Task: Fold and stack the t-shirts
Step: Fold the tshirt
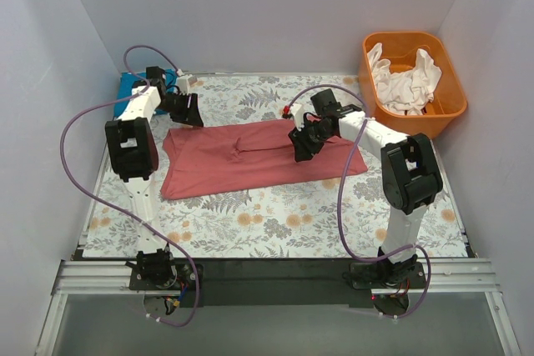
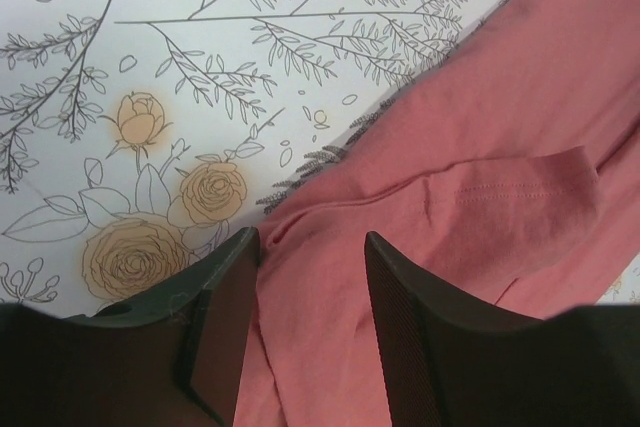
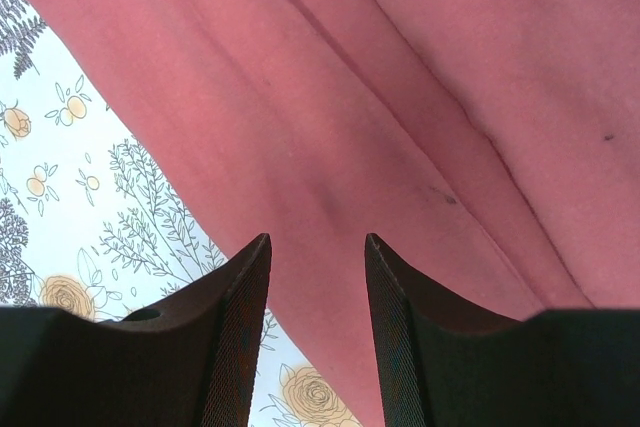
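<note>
Top external: red t-shirt (image 1: 219,164) lies lengthwise L-R

Red shirt (image 1: 225,160) lies spread flat across the middle of a counter (image 1: 275,223) covered in a print of grey ferns, leaves and yellow roses. The shirt's long side runs left to right, its left end reaching nearer the front than its right. A sleeve lies folded in over the body, and shallow creases cross the cloth. An orange basket (image 1: 417,125) stands at the far right corner, holding a heap of white cloth (image 1: 409,85). A blue object (image 1: 129,85), partly hidden and too small to identify, sits at the far left corner. A dark rail (image 1: 275,277) runs along the counter's near edge.
</note>
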`<control>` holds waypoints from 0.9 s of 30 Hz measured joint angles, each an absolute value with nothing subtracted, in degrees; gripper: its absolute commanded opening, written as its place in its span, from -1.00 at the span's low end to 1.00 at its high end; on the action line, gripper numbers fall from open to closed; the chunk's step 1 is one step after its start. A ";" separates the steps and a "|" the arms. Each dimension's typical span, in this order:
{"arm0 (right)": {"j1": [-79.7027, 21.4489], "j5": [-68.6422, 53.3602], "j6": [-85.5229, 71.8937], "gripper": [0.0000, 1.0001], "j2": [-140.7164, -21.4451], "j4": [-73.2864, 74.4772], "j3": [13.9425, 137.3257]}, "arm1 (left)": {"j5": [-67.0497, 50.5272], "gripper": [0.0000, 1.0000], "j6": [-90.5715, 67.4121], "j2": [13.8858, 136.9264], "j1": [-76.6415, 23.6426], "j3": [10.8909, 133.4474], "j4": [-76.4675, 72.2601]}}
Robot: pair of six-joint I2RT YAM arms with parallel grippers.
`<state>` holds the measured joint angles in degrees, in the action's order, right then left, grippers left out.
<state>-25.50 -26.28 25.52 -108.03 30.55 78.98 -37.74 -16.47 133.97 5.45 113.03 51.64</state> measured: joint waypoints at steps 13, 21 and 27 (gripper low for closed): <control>-25.19 -26.24 25.69 -0.03 -110.10 31.68 80.38 | -37.45 -1.00 -16.40 137.16 5.63 114.91 50.98; -25.12 -26.04 25.67 -0.03 -110.13 31.70 80.42 | -37.30 -1.00 -18.17 134.67 7.07 112.81 45.93; -25.10 -26.00 25.67 -0.03 -110.43 31.77 80.42 | -37.28 -1.00 -16.67 131.24 7.79 111.72 44.69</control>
<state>-25.10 -26.00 25.67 -110.43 31.77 80.42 -37.28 -16.67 131.24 7.79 111.72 44.69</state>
